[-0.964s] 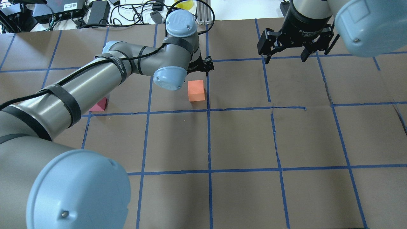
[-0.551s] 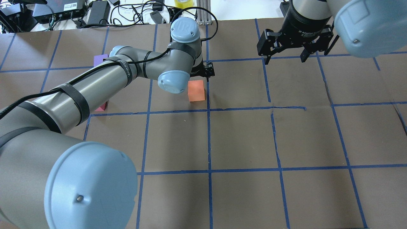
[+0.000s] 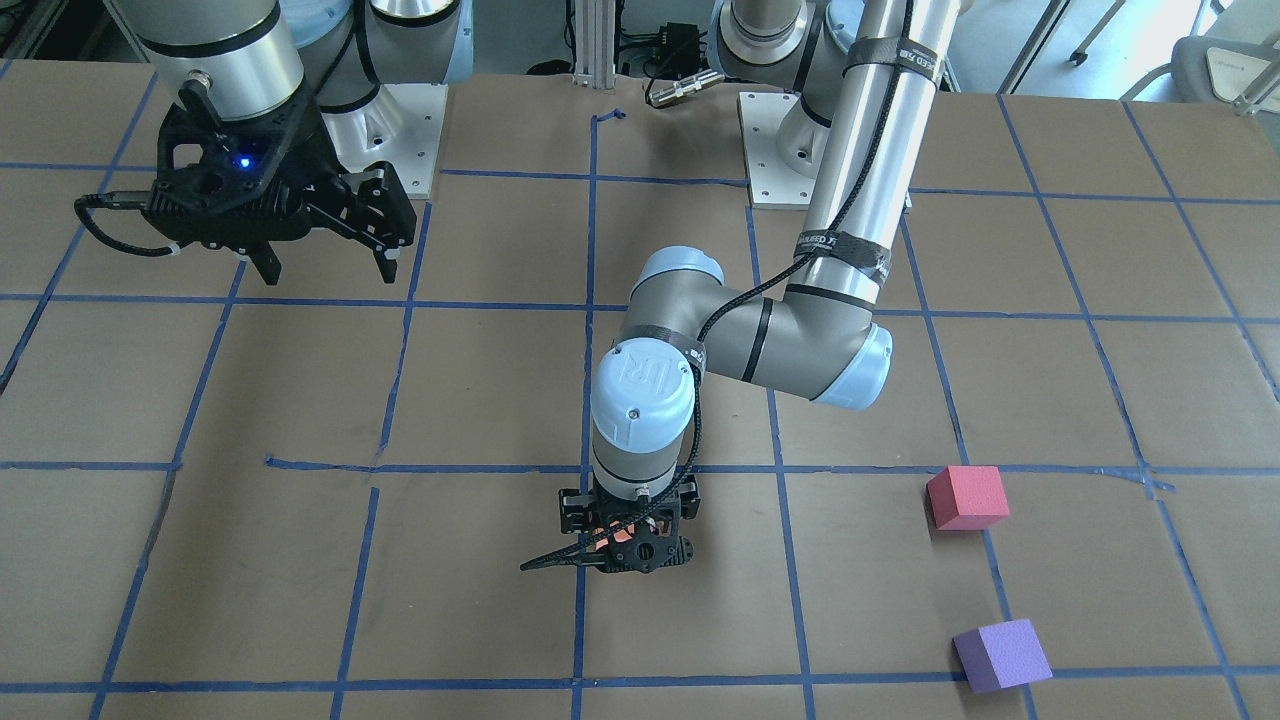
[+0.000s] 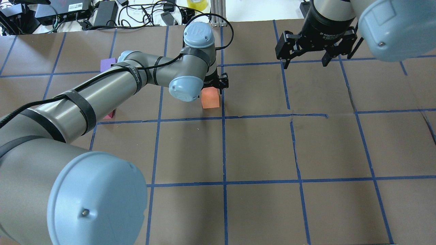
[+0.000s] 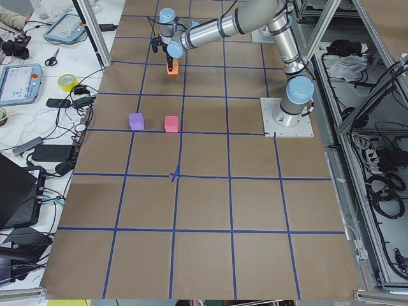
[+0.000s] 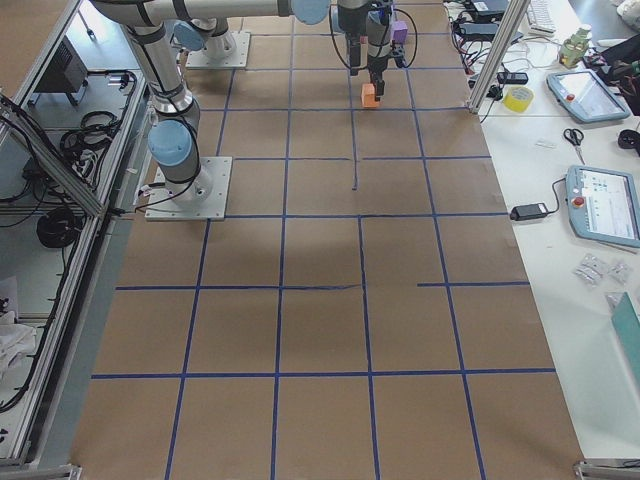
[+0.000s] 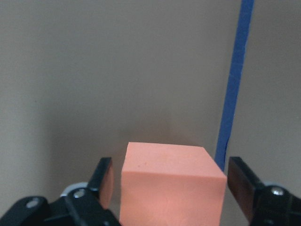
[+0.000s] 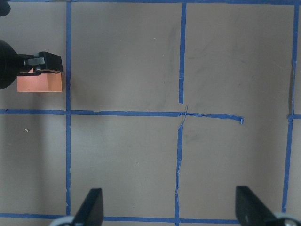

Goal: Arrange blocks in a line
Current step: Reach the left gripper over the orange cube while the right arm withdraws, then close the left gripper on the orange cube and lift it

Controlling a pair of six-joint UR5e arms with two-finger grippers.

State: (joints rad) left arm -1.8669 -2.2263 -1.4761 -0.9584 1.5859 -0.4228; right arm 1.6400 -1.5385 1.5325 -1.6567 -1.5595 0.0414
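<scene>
the left pincer (image 7: 171, 174) is lowered over the orange block (image 7: 171, 188), its two black fingers (image 7: 106, 175) spread and standing one on each side of the cube. in the wrist view a narrow gap shows on one side, and the other finger is just beside the block's face. the block rests on the brown paper tabletop (image 4: 259, 146), in the half far from the robot and near the middle of its width. one of its side edges runs just beside a blue tape line (image 4: 223, 149).

the block is a matte salmon-orange foam cube with a flat top and crisp, straight edges, narrower than the spread of the fingers.

wide brown paper lies around it. the pinkish-red block (image 3: 966, 497) and the purple block (image 3: 1001, 655) sit well apart from it on the robot's left. the purple one is farther from the robot, close to the tabletop's far edge, beyond which cables and power bricks (image 4: 105, 12) lie. from overhead the left arm hides most of the pinkish-red block.

the right pincer (image 3: 330, 270) hangs above the tabletop well off to the robot's right, fingers spread and holding nothing.
</scene>
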